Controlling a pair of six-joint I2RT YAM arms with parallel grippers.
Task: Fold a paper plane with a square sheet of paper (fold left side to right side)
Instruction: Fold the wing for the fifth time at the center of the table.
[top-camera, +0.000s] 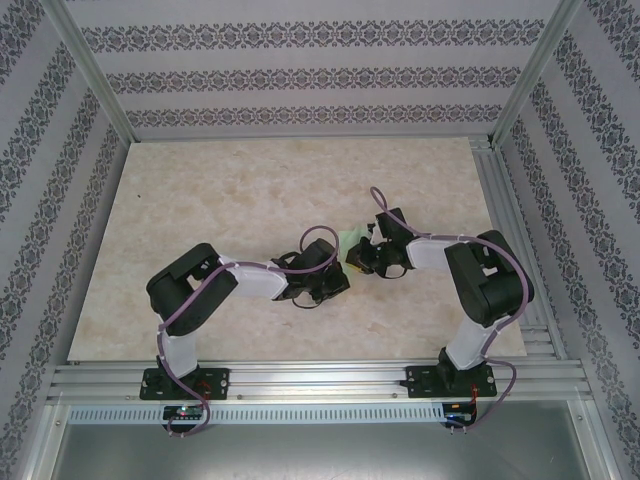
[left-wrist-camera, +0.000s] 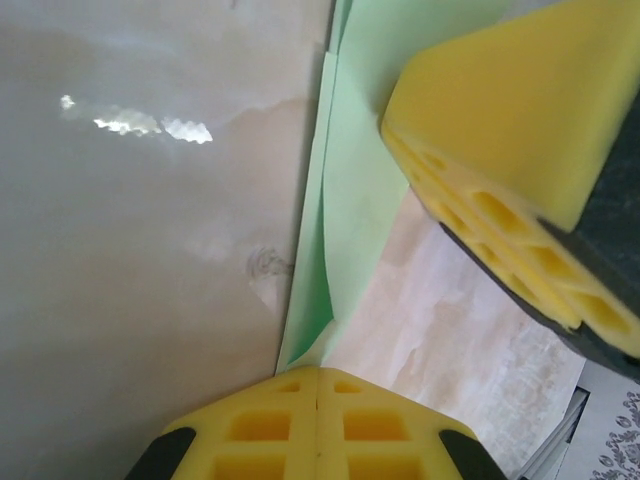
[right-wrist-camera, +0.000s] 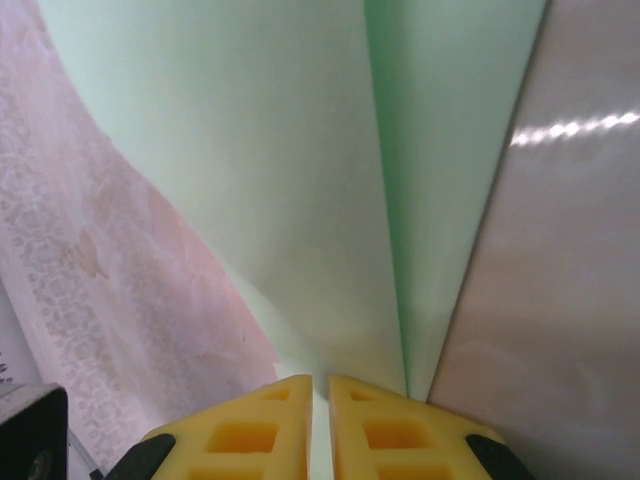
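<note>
Pale mint-green sheet of thin paper (top-camera: 350, 240), folded with a sharp lengthwise crease, is held between two black robot arms near the middle of the table, slightly right of centre. From above, a small patch of green peeks out between the two gripper heads.

The left gripper (left-wrist-camera: 318, 385) has its yellow honeycombed fingers pressed tight together, pinching the paper's narrow end. The right gripper (right-wrist-camera: 320, 390) is slightly open at the other end, with the paper slipping into the thin slit between its yellow fingers.

The glossy beige marbled tabletop (top-camera: 200, 220) catches bright glints of light. Pale grey wallpapered walls (top-camera: 300, 80) with bands of dark floral pattern enclose it on three sides. Silver aluminium posts (top-camera: 90, 75) stand at the far corners. A ribbed aluminium rail (top-camera: 320, 378) runs along the near edge, where both arm bases are bolted.
</note>
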